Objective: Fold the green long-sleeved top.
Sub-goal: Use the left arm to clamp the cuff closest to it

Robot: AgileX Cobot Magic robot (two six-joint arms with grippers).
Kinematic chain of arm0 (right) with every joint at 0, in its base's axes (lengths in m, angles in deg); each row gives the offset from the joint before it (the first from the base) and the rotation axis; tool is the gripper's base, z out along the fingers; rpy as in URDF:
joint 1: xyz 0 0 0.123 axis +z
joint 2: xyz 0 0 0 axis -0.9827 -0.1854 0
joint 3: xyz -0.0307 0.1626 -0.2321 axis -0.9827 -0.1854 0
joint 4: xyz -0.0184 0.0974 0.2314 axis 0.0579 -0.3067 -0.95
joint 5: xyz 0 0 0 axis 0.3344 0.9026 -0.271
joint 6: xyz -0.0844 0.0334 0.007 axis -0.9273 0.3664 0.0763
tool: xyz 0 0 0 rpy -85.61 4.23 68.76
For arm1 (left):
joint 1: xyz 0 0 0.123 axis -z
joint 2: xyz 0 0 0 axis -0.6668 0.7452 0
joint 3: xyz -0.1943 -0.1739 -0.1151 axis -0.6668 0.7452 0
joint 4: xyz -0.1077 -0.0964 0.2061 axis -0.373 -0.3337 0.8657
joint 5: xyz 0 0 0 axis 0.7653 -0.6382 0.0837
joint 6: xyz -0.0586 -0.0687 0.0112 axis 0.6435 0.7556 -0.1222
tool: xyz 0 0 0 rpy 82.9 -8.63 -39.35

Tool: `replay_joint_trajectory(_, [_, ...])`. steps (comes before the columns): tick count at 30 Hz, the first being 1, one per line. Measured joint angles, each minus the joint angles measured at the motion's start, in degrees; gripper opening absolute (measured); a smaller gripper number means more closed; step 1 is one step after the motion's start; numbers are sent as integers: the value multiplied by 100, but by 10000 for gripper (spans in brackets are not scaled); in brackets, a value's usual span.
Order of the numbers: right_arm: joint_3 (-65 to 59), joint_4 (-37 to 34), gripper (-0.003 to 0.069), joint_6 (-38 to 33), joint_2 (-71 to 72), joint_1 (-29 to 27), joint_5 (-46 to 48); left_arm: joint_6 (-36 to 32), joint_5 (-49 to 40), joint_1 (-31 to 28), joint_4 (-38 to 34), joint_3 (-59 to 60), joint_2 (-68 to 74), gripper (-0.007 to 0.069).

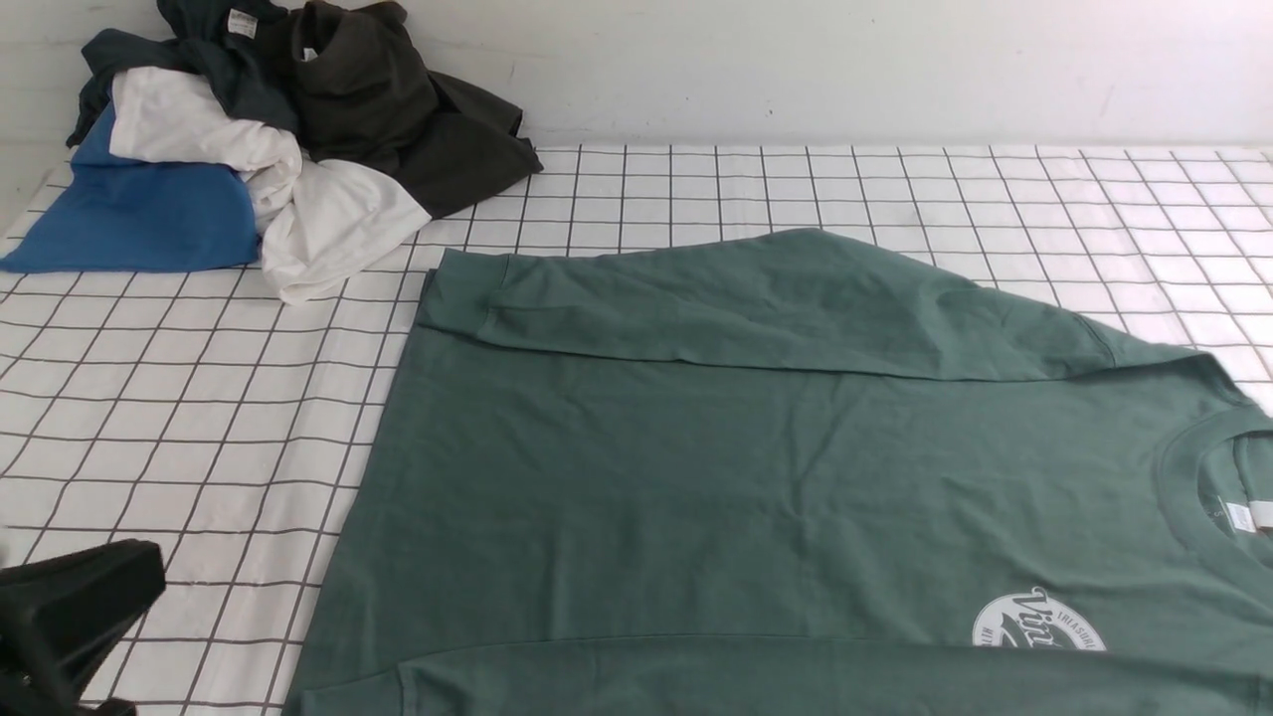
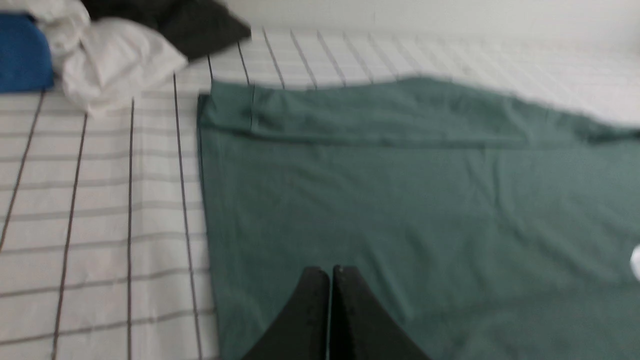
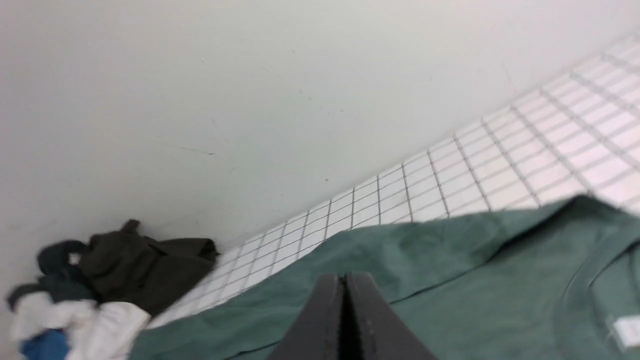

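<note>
The bench point(image 1: 199, 398) is covered with a white cloth ruled in a dark grid, and a plain white wall point(image 1: 796, 60) rises along its far edge. At the far left corner is a heap of clothes: a blue piece point(image 1: 129, 214), a white piece point(image 1: 328, 224), a dark teal garment point(image 1: 214, 50) and a dark brown garment point(image 1: 398, 109).

The green top point(image 1: 696, 477) lies flat, spread from the middle of the bench to its near and right edges. Its hem faces left and its neck faces right. One sleeve point(image 1: 776, 308) is folded in across the body along the far side.

The front view shows the round white logo point(image 1: 1039, 622) on the chest, and a black part of the left arm point(image 1: 80, 617) at the near left corner. The wrist views show the claw tips. The left claw point(image 2: 330, 271) is clenched above the top near the hem, with nothing seen between its fingers. The right claw point(image 3: 344, 276) is likewise clenched above the top's far side. The right wrist view also shows the white neck tag point(image 3: 625, 330).
</note>
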Motion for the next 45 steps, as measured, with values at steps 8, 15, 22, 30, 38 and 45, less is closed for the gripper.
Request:
replay_joint_trajectory(8, [2698, 1145, -14, -1063, -2880, 188, 2911, 377, -2388, 497, 1548, -1821, 2390, -7])
replay_joint_trajectory(15, [3235, 947, -14, -1250, -4126, 1220, 4779, 840, -2419, 1296, 2079, -2000, 3450, 11])
replay_joint_trajectory(22, [3235, 857, -14, -1681, -4616, 2154, 5546, 1494, -2229, 2247, 2773, -2011, 4774, 190])
replay_joint_trajectory(30, [3235, 857, -14, -1717, -4616, 2284, 5565, 2627, -1317, 2110, 3597, -2011, 6422, 442])
replay_joint_trajectory(38, [3235, 857, -14, -1717, -4616, 2284, 5565, 2648, -957, 2104, 3280, -2022, 6858, 432])
replay_joint_trajectory(45, [3235, 857, -14, -1717, -4616, 2284, 5532, 2648, -895, 2104, 3233, -2040, 6858, 376])
